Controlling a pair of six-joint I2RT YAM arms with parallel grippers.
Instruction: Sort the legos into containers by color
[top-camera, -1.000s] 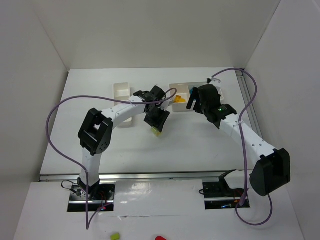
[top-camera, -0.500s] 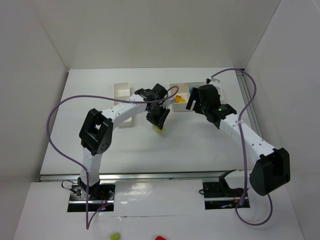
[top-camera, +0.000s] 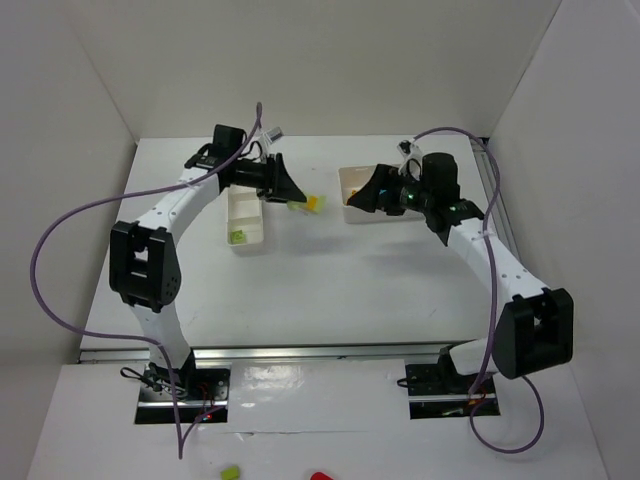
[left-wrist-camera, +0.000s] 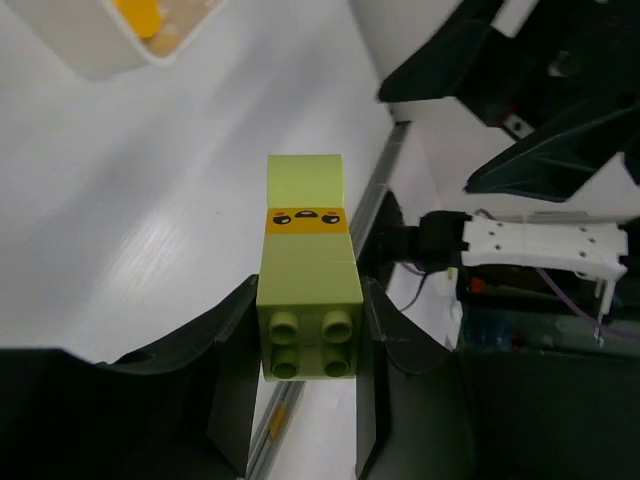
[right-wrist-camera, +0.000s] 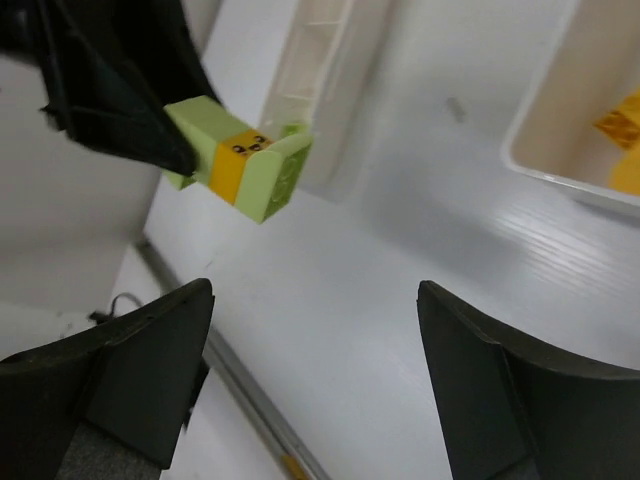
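The narrow, long white plastic tray with inner dividers (top-camera: 252, 215) lies lengthwise away from the arm bases on the white surface (top-camera: 330, 280). To its right, a bare strip of surface parts it from the wider white plastic tray (top-camera: 347, 180), mostly hidden under the right tool (top-camera: 368, 195). Nearer than the narrow tray, the surface runs open to the metal rail (top-camera: 300, 352) at its edge. Over the bare strip, just right of the narrow tray's long edge and clear of the surface, the left tool (top-camera: 298, 197) is clamped tight on a small stack of lego bricks, two lime green blocks with a thin orange band between (top-camera: 312, 203). The stack's long axis runs straight out from the fingers (left-wrist-camera: 232, 380), pointing away from the narrow tray toward the wider one. The left wrist view shows its four-knobbed end gripped on both sides and dark marks on the band. The right wrist view shows the stack side-on with the narrow tray's dividers behind it, yellow-orange bricks (right-wrist-camera: 622, 150) in the wider tray, and the right tool's own fingers spread wide around nothing. Only the overhead view shows a lone lime green brick (top-camera: 237, 236) in the narrow tray's near compartment
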